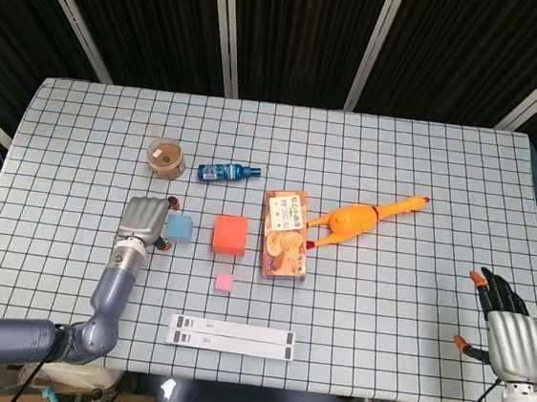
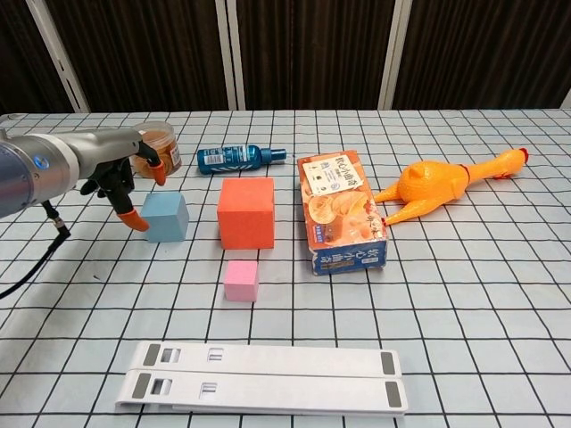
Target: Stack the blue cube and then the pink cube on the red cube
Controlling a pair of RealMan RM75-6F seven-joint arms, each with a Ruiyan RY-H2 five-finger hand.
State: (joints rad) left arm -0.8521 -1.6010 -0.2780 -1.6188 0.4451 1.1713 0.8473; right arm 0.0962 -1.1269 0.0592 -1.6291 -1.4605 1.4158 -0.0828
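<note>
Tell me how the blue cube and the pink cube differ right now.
The blue cube is pale blue; the pink cube is pink. The blue cube is clearly larger than the pink one. The blue cube sits left of the red cube, while the pink cube lies in front of it, nearer the robot. The left hand is right beside the blue cube; no hand is near the pink cube. Both rest on the table, unstacked.

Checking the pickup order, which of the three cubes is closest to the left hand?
The blue cube, right beside the left hand. The red cube and small pink cube sit farther right.
</note>
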